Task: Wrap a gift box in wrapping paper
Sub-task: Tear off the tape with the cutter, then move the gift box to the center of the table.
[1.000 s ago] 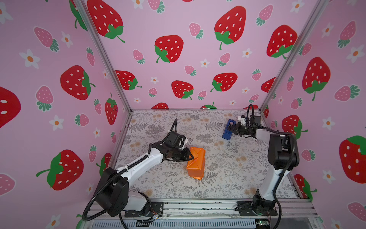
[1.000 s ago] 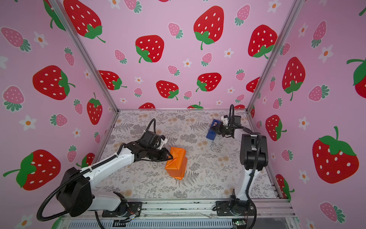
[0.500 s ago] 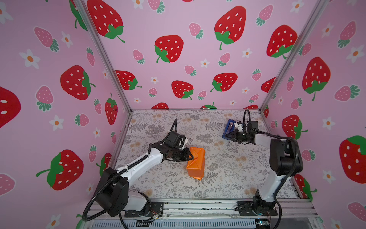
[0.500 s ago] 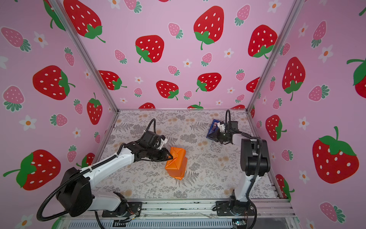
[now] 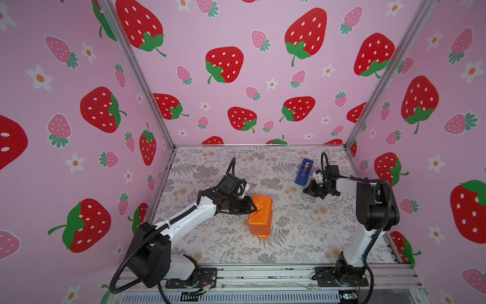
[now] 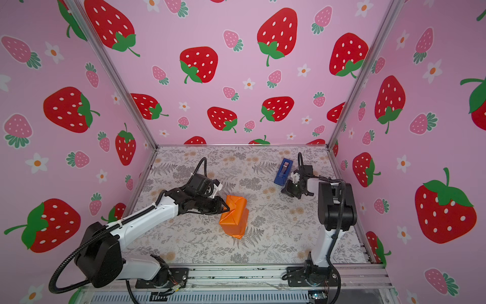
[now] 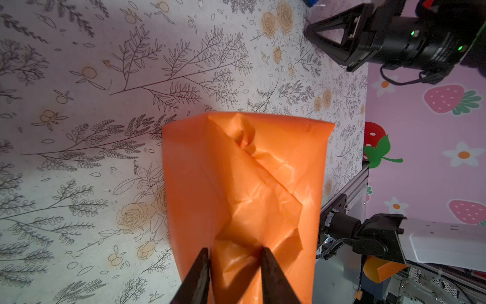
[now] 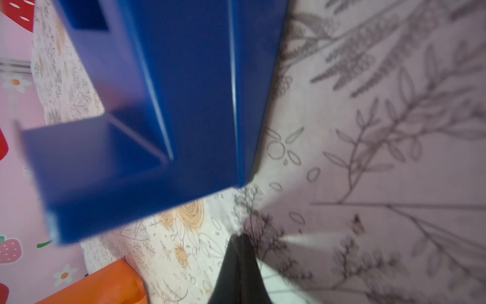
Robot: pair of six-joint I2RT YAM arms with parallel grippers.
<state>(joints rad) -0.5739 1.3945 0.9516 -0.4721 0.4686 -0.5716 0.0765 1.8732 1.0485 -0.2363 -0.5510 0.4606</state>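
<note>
The wrapping paper (image 5: 260, 215) (image 6: 234, 215) is folded into a glossy orange parcel standing mid-table. The gift box is hidden inside it. My left gripper (image 5: 253, 208) (image 6: 227, 209) comes in from the left at the parcel's far upper end. In the left wrist view my left gripper (image 7: 235, 252) is part open around a folded triangular flap of the wrapping paper (image 7: 249, 179). My right gripper (image 5: 306, 190) (image 6: 284, 190) is shut, low over the table just in front of the blue tape dispenser (image 5: 304, 171) (image 6: 283, 171). In the right wrist view a pale blurred streak runs from my right gripper (image 8: 240, 239); I cannot identify it.
The grey floral table covering (image 5: 289, 237) spans the floor between pink strawberry walls. An aluminium rail (image 5: 263, 275) with both arm bases runs along the front edge. The tape dispenser (image 8: 171, 105) fills much of the right wrist view, and a corner of the wrapping paper (image 8: 100, 287) shows there.
My right gripper has pulled away from the tape dispenser's side, toward the front and lower over the table. The left arm and the parcel have stayed still.
</note>
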